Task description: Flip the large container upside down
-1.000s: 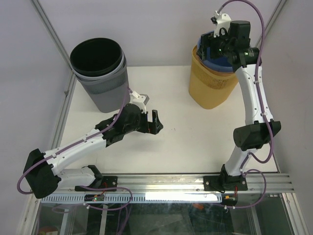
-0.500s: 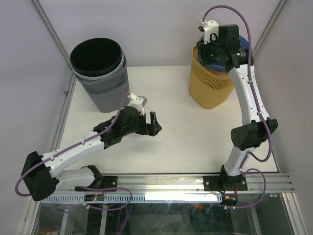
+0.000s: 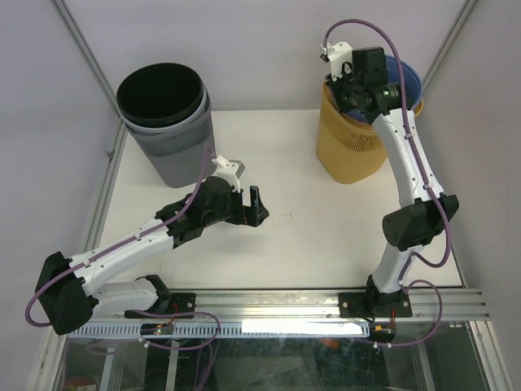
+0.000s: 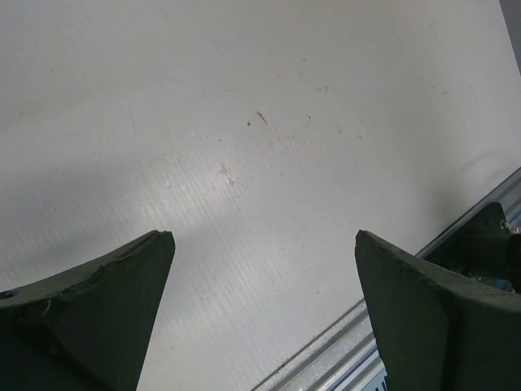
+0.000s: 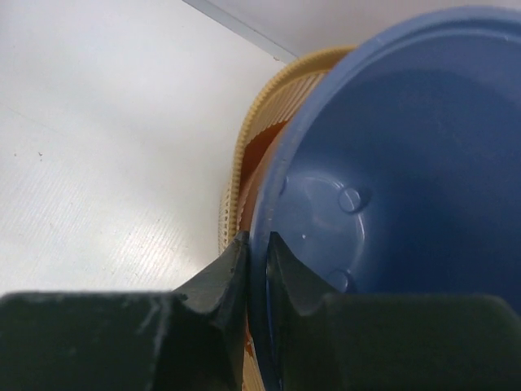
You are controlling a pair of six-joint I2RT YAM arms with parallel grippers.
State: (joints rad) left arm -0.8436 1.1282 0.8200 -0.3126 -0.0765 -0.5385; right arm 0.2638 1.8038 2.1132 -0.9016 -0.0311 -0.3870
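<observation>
Now, worktop carries grey bin well left of yellow basket; blue tub nested inside basket, likely task's container. Clamped on tub rim: right tool. Lift clear of basket before rolling wrist; thin rim may slip. Left of basket, left tool apart.

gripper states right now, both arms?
Left gripper: open, holding nothing.
Right gripper: shut on the blue container, at its rim.

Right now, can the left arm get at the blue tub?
Probably not easily: the blue tub is in the yellow basket at the far right, the right pincer shut on its rim; the left pincer hangs open across the table.
</observation>
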